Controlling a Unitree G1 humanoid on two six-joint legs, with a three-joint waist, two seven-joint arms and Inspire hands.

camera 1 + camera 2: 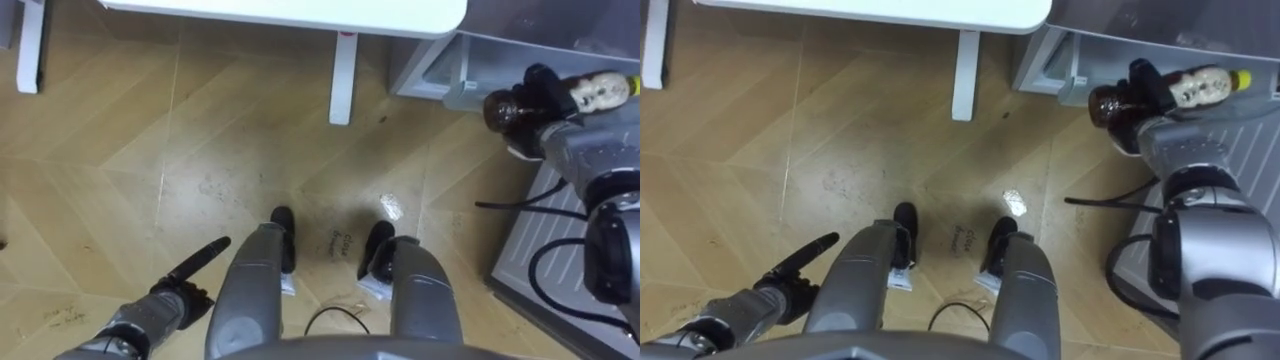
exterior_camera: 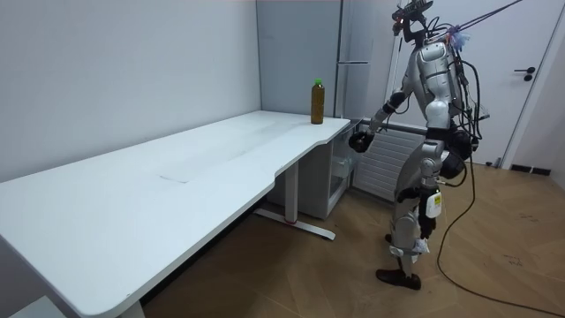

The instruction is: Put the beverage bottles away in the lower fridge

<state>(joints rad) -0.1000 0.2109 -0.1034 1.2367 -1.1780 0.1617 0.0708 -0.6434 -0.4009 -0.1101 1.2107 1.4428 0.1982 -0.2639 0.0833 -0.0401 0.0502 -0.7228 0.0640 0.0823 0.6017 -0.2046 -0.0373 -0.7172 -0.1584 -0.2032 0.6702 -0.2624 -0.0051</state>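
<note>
A dark drink bottle (image 1: 592,93) with a pale label and a yellow cap lies sideways in my right hand (image 1: 541,96), whose fingers curl round its middle. It hangs at the right, just in front of the open grey lower fridge compartment (image 1: 520,52). In the room view that hand (image 2: 360,141) reaches out toward the fridge (image 2: 353,53). A second bottle (image 2: 317,102), amber with a green cap, stands upright on the far corner of the white table (image 2: 177,177). My left hand (image 1: 190,268) hangs low at the lower left, fingers straight, holding nothing.
I stand on the wooden floor in front of the table's end and the fridge. A white table leg (image 1: 343,75) stands ahead of my feet. A ribbed grey panel (image 1: 545,240) runs along my right side. A closed door (image 2: 538,106) shows behind me.
</note>
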